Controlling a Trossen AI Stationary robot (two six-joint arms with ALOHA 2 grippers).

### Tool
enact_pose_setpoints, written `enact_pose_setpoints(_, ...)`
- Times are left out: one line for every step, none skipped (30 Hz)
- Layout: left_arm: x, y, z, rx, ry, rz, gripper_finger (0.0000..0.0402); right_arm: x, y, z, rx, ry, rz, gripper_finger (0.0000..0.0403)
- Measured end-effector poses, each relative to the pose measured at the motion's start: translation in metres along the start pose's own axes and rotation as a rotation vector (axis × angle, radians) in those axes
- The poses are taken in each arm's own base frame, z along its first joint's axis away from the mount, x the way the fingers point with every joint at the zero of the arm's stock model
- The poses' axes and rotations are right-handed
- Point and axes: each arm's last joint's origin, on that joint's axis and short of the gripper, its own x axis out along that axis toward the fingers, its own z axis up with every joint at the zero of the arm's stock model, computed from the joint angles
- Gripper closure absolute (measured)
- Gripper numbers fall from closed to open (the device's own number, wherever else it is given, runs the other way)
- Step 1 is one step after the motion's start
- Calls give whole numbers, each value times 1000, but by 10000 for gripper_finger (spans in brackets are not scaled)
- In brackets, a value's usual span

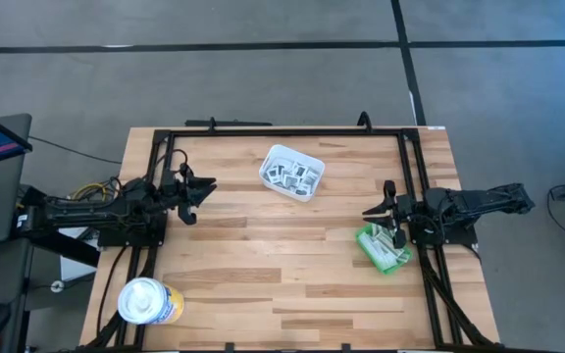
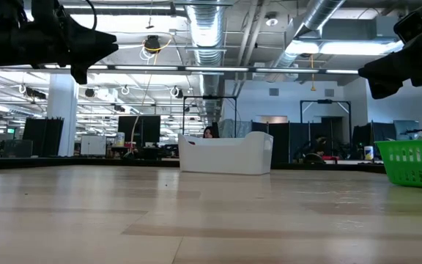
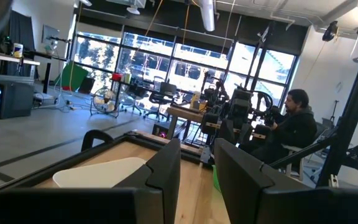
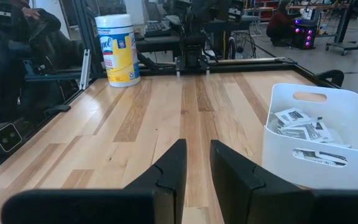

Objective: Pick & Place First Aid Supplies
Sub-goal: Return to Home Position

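The first aid packets (image 1: 293, 176) lie in a heap inside the white tray (image 1: 275, 157) at the table's far middle; they also show in the right wrist view (image 4: 303, 127). Some white packets (image 1: 388, 258) lie in the green bin (image 1: 369, 238) at the right. My left gripper (image 1: 207, 186) hangs open and empty above the table's left side, pointing right. My right gripper (image 1: 373, 208) hangs open by a narrow gap, empty, beside the green bin, pointing left. Both are well above the table in the low view.
A white-and-yellow wipes canister (image 1: 148, 301) stands at the near left corner. A black frame (image 1: 282, 131) runs along the table's far, left and right edges. Bare wood lies between the grippers and toward the near edge. A person (image 3: 294, 124) sits beyond the table.
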Motion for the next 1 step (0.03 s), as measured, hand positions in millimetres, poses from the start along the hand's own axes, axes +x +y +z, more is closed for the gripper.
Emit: enact_pose_setpoints(0,0,0,0,0,0,302,0,0,0,0,0,0,337)
